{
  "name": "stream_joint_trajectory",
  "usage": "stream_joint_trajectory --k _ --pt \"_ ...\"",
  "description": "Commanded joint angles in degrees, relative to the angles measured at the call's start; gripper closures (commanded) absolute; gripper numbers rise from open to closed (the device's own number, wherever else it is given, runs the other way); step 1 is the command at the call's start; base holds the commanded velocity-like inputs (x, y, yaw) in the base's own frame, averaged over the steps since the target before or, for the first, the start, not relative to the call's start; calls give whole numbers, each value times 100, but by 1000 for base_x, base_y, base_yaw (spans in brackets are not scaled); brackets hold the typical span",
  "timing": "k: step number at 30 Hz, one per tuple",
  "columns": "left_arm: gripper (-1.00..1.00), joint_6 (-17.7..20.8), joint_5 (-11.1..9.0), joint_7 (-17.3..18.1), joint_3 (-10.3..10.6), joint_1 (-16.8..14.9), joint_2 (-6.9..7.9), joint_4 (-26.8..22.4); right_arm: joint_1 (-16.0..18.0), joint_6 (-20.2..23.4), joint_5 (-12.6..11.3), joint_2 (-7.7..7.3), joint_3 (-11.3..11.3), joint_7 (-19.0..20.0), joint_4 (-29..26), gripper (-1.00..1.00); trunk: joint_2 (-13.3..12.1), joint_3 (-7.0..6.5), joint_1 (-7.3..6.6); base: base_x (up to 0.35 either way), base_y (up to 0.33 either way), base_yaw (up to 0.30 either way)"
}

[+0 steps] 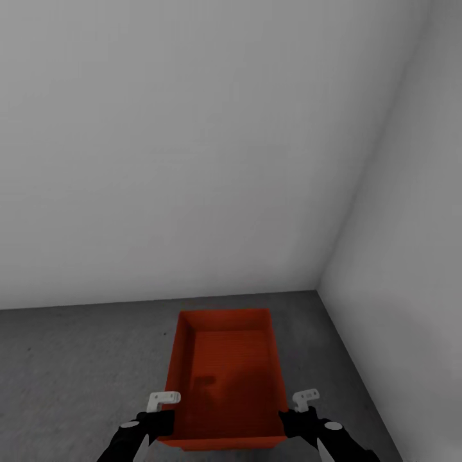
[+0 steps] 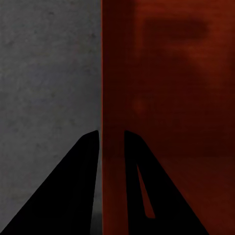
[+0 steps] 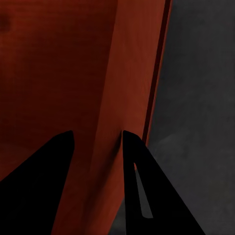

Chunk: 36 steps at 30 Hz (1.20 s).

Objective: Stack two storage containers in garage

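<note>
Orange-red bin (image 1: pixel 226 378) sits low in front of me, in the corner of the garage where two white walls (image 1: pixel 192 147) meet. I see grey bumpy floor (image 1: pixel 70 366) all around it. I cannot tell if it rests on the floor or hangs just above it. I also cannot tell if another bin is under it.

My left claw (image 1: pixel 160 420) pinches the bin's left wall. One finger is outside and one is inside, with the thin wall squeezed between them. My right claw (image 1: pixel 300 418) has both fingertips on the inner side of the right wall.

I think I am about to put this bin down. It could tip if one claw lets go before the other. The thin left wall could slip out of my fingers if I move too fast. The side wall of the room is near, so the bin could bump it if I swing right.
</note>
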<state>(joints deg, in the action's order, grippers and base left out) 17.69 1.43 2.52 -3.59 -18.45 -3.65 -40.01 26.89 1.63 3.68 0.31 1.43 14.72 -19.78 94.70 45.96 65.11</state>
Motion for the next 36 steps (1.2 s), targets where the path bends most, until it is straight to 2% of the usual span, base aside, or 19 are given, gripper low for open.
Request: stream_joint_trajectory --k 1,36 --pt "100 33 138 -208 -72 -1 94 0 0 -39 -57 -4 94 550 -26 100 2 4 -1 0 0 0" --pt "100 31 143 -208 -72 -1 101 -2 0 -40 -35 -4 94 558 -26 100 2 4 -1 14 0 0"
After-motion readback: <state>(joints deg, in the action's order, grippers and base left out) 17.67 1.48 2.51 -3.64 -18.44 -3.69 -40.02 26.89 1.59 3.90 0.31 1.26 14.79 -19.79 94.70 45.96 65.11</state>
